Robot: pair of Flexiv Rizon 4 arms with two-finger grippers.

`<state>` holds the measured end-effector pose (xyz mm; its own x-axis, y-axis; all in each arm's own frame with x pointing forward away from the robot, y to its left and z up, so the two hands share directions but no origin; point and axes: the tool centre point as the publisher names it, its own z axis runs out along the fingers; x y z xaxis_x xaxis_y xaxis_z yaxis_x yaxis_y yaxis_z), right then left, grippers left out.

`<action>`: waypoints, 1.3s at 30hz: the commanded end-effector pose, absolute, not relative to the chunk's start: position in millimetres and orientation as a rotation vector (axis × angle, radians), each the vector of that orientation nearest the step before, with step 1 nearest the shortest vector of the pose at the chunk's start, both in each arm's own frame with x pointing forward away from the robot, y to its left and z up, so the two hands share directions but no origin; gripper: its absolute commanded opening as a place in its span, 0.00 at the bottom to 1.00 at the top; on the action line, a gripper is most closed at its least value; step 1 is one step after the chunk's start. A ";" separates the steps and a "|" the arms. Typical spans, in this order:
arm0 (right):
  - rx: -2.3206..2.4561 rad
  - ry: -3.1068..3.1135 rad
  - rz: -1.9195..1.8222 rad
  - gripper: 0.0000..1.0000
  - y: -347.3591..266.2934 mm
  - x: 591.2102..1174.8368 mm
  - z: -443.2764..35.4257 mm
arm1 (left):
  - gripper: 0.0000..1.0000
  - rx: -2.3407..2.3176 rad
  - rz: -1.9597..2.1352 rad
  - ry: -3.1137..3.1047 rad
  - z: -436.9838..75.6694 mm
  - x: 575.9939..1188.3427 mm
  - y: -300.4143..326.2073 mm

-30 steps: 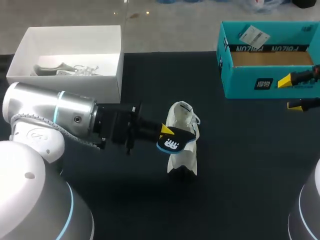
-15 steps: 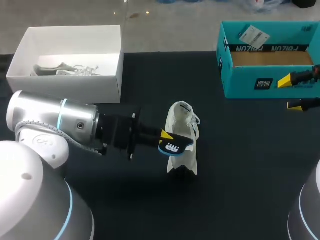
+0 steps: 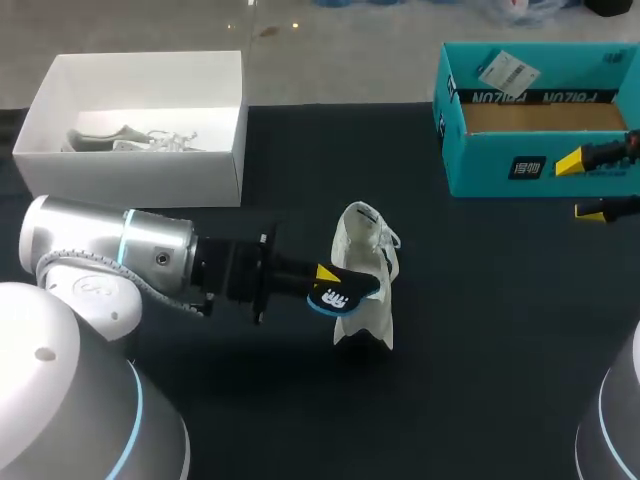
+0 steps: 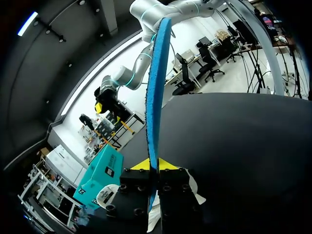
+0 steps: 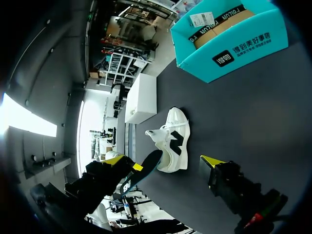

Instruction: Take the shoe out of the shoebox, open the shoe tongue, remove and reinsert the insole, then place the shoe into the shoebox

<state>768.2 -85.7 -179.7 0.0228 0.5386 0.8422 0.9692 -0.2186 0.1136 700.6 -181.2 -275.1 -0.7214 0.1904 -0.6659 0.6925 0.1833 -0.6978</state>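
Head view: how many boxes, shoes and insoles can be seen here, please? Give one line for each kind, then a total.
Boxes: 2 (white box, teal box)
Shoes: 2 (shoe on the table, shoe in the white box)
Insoles: 1 (blue insole)
Total: 5

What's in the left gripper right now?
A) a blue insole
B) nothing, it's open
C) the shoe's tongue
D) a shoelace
A: in the left wrist view the left gripper is shut on the blue insole, which stands edge-on between its yellow tips; the head view shows the same insole next to the white shoe.
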 end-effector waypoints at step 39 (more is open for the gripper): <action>-1.803 -1.533 -1.102 1.00 -84.9 767.4 -179.6 | 0.00 0.793 -1.706 1.913 -260.0 694.3 -169.7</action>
